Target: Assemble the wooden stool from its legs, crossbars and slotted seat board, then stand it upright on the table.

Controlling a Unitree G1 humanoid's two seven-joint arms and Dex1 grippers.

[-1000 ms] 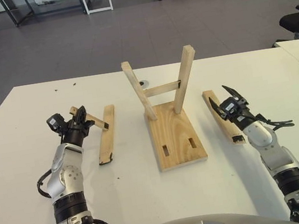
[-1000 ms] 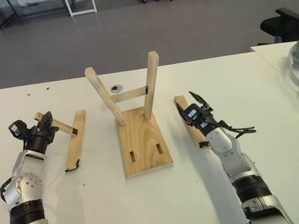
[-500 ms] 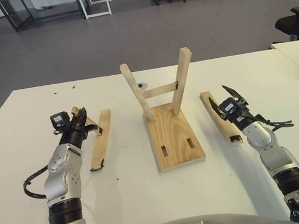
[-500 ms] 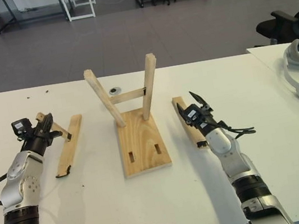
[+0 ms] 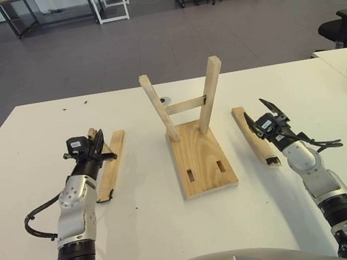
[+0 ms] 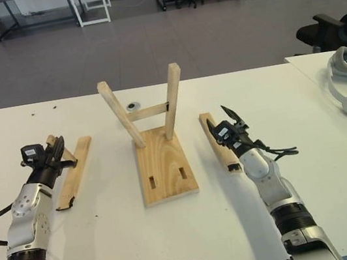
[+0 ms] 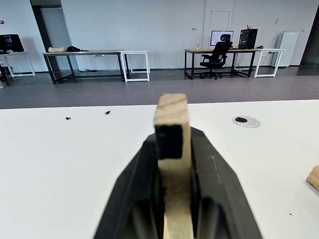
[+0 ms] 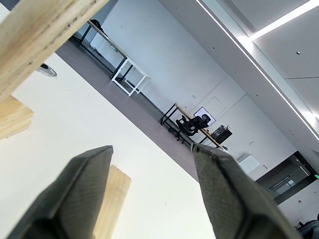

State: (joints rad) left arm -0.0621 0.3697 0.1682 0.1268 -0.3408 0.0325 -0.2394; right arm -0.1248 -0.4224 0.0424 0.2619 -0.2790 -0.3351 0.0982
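Lying flat at the middle of the table (image 5: 156, 231), the slotted seat board (image 5: 201, 158) carried two legs (image 5: 156, 106) and one crossbar (image 5: 186, 105), seated upright at its far end; the two near slots (image 5: 192, 175) were vacant. Left gripper (image 5: 93, 150): fingers (image 7: 137, 179) pressed onto a short wooden bar (image 7: 172, 124), with a loose leg (image 5: 112, 159) lying just beside it; whether bar and leg were joined could not be told. Right gripper (image 5: 265, 114): fingers spread, holding nothing, poised over the far half of the second loose leg (image 5: 252, 136), to the board's right. Handling, as judged: light, rigid timber, not slippery; notched ends probably the weak points, so mid-length holds suited best. Room: bare table toward the robot looked generous; the table's right edge lay well clear of the right arm, and the upright legs could tip if bumped.
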